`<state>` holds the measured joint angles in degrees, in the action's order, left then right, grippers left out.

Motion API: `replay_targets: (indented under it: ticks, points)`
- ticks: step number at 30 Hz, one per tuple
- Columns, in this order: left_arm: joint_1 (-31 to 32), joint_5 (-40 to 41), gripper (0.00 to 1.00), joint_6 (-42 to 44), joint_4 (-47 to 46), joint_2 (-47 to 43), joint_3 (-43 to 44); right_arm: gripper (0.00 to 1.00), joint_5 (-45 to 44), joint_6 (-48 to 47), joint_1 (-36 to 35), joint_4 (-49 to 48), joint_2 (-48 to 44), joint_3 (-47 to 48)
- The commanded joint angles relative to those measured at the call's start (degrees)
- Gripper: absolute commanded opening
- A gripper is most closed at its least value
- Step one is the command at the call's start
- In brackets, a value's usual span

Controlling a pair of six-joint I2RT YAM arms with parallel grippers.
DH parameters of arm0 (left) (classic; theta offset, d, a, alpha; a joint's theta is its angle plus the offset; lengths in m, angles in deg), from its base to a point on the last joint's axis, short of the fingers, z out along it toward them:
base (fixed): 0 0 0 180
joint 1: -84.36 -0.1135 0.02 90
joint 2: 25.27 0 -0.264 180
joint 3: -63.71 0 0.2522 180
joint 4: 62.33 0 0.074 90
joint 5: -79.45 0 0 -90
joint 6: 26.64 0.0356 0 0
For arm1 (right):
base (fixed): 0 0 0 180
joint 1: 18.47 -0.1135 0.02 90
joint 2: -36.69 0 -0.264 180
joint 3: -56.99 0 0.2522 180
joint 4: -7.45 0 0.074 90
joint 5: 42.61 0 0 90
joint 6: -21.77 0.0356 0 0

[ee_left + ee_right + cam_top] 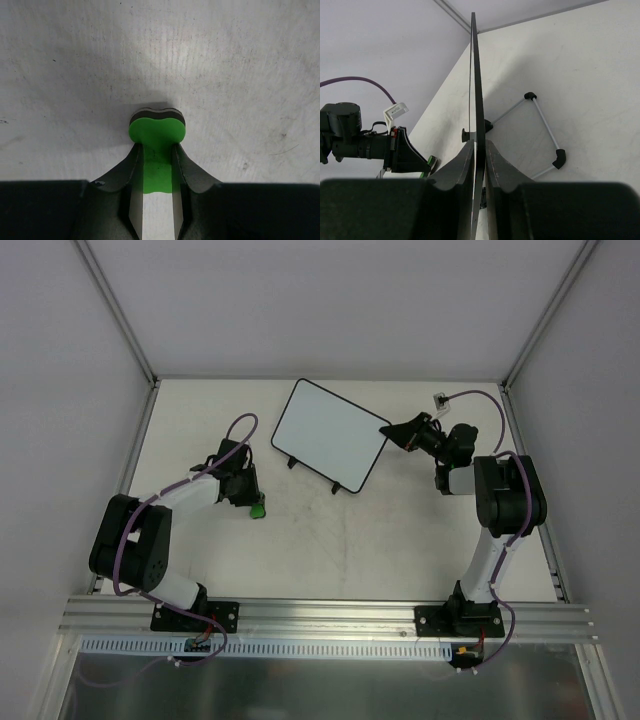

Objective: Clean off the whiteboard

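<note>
The whiteboard (330, 433) stands tilted on its two black feet at the back middle of the table, and its face shows no marks. My right gripper (392, 429) is shut on its right edge. In the right wrist view the whiteboard (475, 75) shows edge-on between the right gripper's (479, 146) closed jaws, with its wire stand (544, 120) behind. My left gripper (250, 500) is shut on a green eraser (258, 508), low over the table and left of the board. In the left wrist view the eraser (157, 131) sticks out past the left gripper (156, 150).
White enclosure walls with aluminium posts (120, 310) surround the table (340, 540). A small white tag (438, 398) on a purple cable sits on the right arm's wrist. The left arm (360, 142) shows in the right wrist view.
</note>
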<state>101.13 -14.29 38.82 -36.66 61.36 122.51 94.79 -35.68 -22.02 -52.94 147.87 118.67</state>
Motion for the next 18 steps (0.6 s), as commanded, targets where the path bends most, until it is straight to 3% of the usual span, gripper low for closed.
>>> replay_targets:
  ticks: [1,6,7,11,13,18]
  points:
    - [-0.4,3.4,0.07,0.5,1.5,0.6,1.5,0.16,2.4,-1.2,-1.2,-13.7,-1.8,0.4]
    - [-0.5,5.2,0.08,1.0,2.7,1.3,2.4,0.17,2.4,-1.1,-1.3,-13.7,-1.6,0.4]
    - [-0.5,5.5,0.1,1.0,2.9,1.3,2.6,0.22,2.4,-1.1,-1.3,-13.7,-1.6,0.4]
    - [-0.4,6.3,0.28,0.7,3.7,1.1,2.5,0.24,2.3,-1.1,-1.2,-13.7,-1.5,0.5]
    - [-0.5,6.3,0.37,0.8,3.8,0.7,2.6,0.3,2.2,-1.1,-1.2,-13.7,-1.4,0.6]
    - [-0.4,7.6,0.5,0.7,4.6,0.3,2.9,0.32,1.8,-1.2,-1.1,-13.7,-1.2,0.6]
